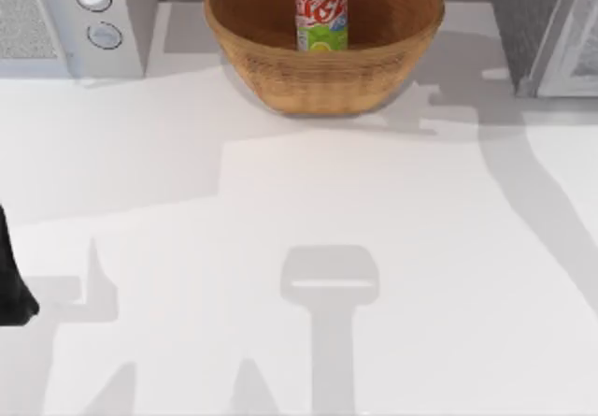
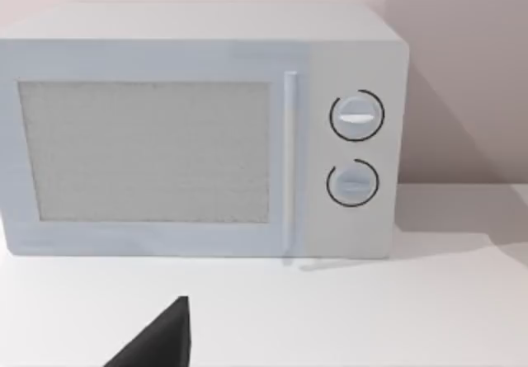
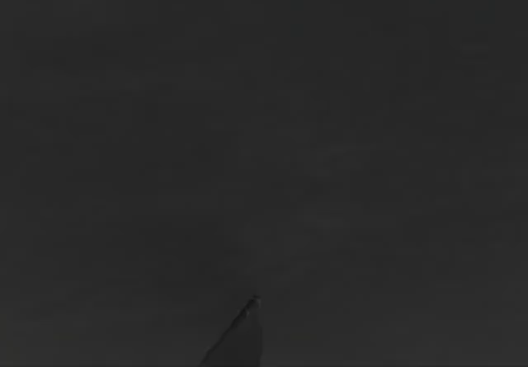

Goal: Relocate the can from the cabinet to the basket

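White table (image 1: 280,248) bears one basket (image 1: 322,65) holding one upright can (image 1: 321,9); fingers' state: cannot tell.

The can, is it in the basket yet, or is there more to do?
Looks done: the can stands upright inside the basket, away from the cabinet at the table's right. Nothing holds it. The left arm sits at the table's left edge. The right wrist view is dark. Nothing seems left.
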Robot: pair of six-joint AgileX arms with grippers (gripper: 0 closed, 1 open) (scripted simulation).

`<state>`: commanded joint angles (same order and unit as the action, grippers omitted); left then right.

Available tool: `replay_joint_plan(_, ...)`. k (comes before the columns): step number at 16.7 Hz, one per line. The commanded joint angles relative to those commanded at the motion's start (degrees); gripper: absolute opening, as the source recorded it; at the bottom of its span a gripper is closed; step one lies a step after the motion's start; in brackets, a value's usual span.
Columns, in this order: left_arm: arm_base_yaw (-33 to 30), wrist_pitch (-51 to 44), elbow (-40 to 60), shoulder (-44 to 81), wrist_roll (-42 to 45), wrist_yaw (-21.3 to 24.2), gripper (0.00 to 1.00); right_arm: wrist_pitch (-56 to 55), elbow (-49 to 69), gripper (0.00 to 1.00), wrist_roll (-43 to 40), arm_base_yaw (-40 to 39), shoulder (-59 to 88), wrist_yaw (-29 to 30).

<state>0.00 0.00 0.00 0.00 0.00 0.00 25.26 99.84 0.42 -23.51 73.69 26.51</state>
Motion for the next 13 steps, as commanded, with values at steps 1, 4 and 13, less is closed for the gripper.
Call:
replay_joint_plan(1, 0.0, 0.0, 0.0, 0.0, 0.0, 0.0, 1.00, -0.3, 0.9, 1.00, 0.0, 0.6, 1.2, -0.6)
replay_joint_plan(4, 0.0, 0.0, 0.0, 0.0, 0.0, 0.0, 1.00, -1.8, 4.0, 1.00, 0.1, 3.0, 5.5, -2.9)
replay_joint_plan(13, 0.0, 0.0, 0.0, 0.0, 0.0, 0.0, 1.00, -2.6, 3.0, 1.00, 0.0, 4.2, 5.2, -4.3)
